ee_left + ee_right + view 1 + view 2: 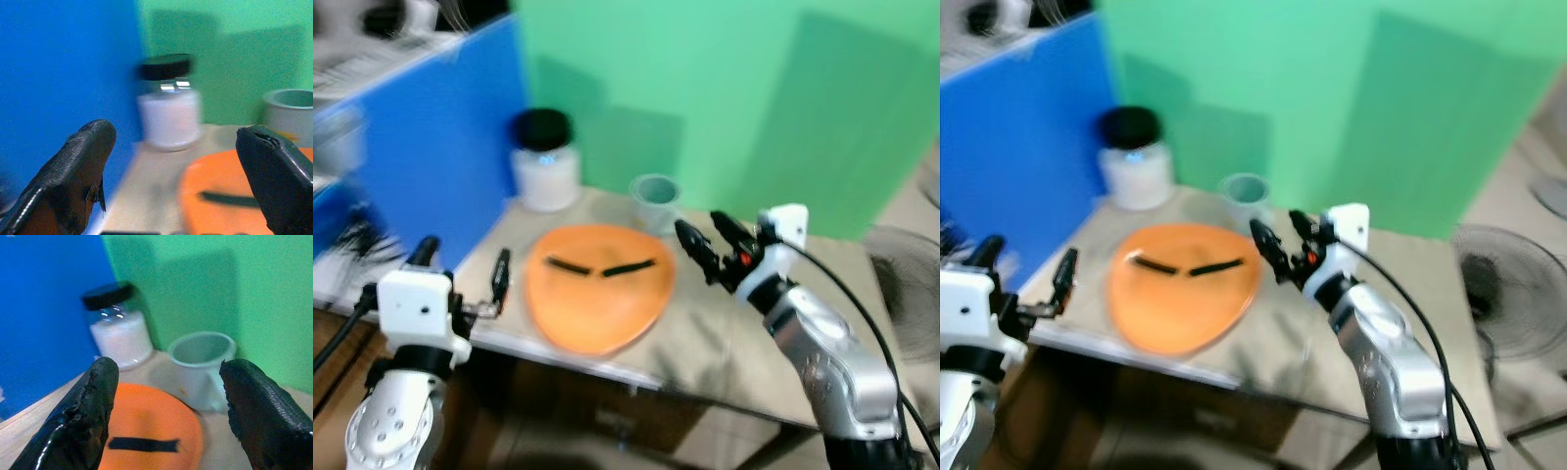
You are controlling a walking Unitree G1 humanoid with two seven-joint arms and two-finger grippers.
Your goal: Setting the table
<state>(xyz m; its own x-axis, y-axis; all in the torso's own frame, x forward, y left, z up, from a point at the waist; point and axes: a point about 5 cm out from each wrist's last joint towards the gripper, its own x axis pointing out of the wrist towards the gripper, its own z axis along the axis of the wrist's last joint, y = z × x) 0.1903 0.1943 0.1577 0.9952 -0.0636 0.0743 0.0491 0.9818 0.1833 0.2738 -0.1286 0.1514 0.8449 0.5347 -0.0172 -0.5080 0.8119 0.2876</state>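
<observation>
Blue panel (440, 147) left — green backdrop (724, 98) — fan (1513, 284) right.

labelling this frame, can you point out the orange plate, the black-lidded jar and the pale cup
round orange plate (597, 308), left eye view, bare front part of its surface
glass jar with black lid (122, 335), right wrist view, white-filled body
pale grey-green cup (200, 369), right wrist view, outer wall

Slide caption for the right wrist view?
Open right gripper facing orange plate, pale cup and black-lidded jar.
</observation>
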